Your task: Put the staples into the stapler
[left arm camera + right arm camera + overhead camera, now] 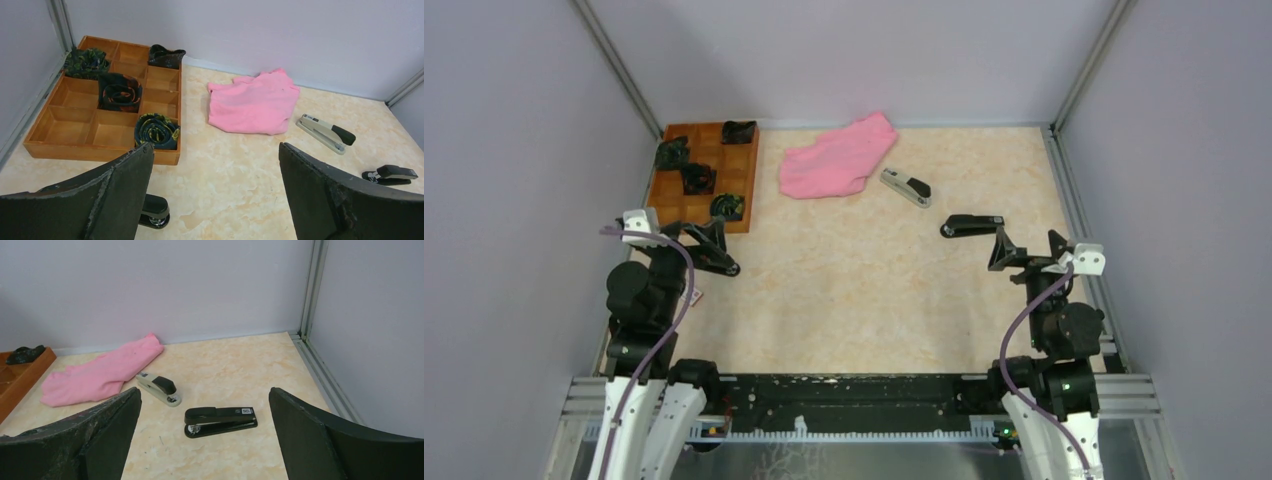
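Leftward, wooden tray [75, 150], four rolled cloths [119, 92] in separate compartments, left pincer [215, 150] released, right pincer [204, 392] released

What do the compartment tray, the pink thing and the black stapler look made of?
Compartment tray: likely wood, orange-brown with a slight sheen.
Pink cloth: soft matte fabric, folded and creased.
Black stapler: probably glossy plastic shell; silvery metal shows at its nose.

Pink cloth [839, 157] lies beside a wooden tray [738, 170] holding dark rolls [696, 178].
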You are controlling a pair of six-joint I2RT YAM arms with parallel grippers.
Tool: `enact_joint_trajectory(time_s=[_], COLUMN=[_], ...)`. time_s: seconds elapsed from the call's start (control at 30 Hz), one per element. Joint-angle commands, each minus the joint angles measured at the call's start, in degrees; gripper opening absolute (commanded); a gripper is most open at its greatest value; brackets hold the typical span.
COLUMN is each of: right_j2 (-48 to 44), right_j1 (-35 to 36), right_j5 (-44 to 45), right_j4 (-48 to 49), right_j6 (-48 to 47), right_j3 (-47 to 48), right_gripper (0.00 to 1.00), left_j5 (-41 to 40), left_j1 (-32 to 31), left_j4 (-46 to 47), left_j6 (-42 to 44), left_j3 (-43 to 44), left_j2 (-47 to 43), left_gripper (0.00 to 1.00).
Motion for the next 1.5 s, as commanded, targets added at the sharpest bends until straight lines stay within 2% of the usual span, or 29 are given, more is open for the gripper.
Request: enact_joint_trajectory(time_s=[0.0,0.23,0.47,0.7,0.93,1.07,1.47], right_j2=[-0.9,-1.6,-2.9,-4.2,-4.8,-4.7,-4.9], right_j1=[-0.5,-0.5,-0.5,0.6,1.3,1.5,2.0], right_j5=[-1.3,-1.1,-1.5,-1.5,-2.4,-3.3,-4.1], right_j4=[3.3,3.2,2.8,2.9,2.9,2.9,2.9], right_j6=[0.4,0.9,1.0,1.0,0.9,0.9,0.7], right_j3=[-0.4,-0.9,-1.0,-1.4,-1.6,-1.8,-2.0], right_gripper=[0.99,0.99,0.99,0.99,0.99,0.99,0.99], left_j5=[-2.4,-5.2,-10.2,-15.4,-18.2,-18.7,-16.6], left_j1=[0.4,0.4,0.4,0.4,1.0,3.4,14.9], left_j4=[0.3,-3.8,-12.2,-24.8,-28.4,-30.1,-31.0], left_j6=[-2.3,-6.5,-15.0,-26.7,-33.2,-36.4,-35.5], left_j3=[-0.4,1.1,3.8,5.7,6.0,6.1,9.5], left_j2=[1.3,5.2,9.5,18.6,27.5,31.9,49.0], left_gripper=[0.99,0.99,0.99,0.99,0.99,0.99,0.98])
